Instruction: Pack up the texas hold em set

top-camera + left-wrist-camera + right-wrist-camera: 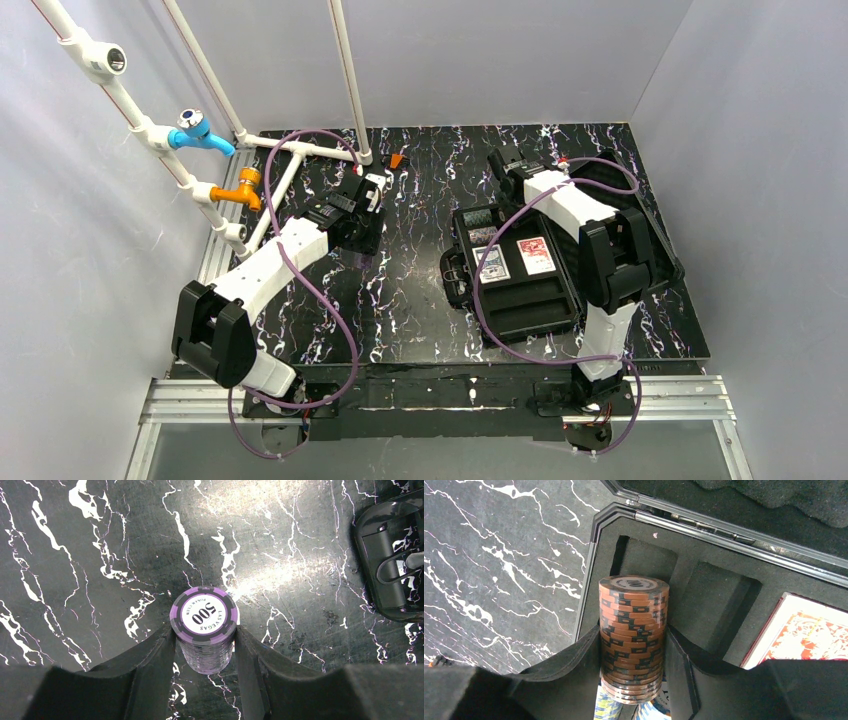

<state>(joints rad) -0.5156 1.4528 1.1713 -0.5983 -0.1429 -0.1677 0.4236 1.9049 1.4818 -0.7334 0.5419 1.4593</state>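
A stack of purple "500" poker chips [204, 625] stands between the fingers of my left gripper [205, 647], which presses on both of its sides over the black marble table. The stack is lifted. In the top view this gripper [362, 218] is left of the open black case [520, 300]. My right gripper [633, 660] is shut on a tall stack of orange-brown chips [634, 625], held over the case's foam slots [644, 560] at its far left corner. Yellow chips [605, 706] and blue chips [655, 711] show below it. Two card decks [492, 263], [536, 254] lie in the case.
The case's handle [395, 570] points toward the left gripper. Its open lid [660, 235] lies to the right under the right arm. A white pipe frame [300, 150] with blue [195, 130] and orange [245, 188] fittings stands at the back left. A small orange object [397, 159] lies at the back.
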